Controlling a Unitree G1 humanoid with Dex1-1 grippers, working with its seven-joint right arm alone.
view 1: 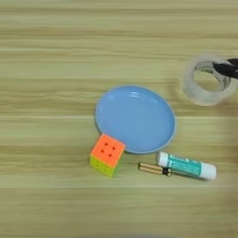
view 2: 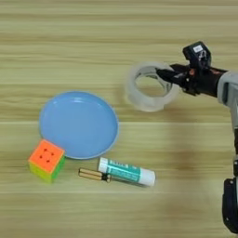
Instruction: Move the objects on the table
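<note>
Wood-grain counter [view 2: 116, 28]; empty light-blue plate [view 2: 78, 124] near its middle, clear tape roll [view 2: 151, 86] tilted up, pinched by the right hand [view 2: 163, 75], glue stick [view 2: 126, 171], puzzle cube [view 2: 46, 160] and thin stick [view 2: 93, 175] beside the plate

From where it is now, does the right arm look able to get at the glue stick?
Probably yes: the right gripper is at the tape roll, and bare table lies between it and the glue stick.
</note>
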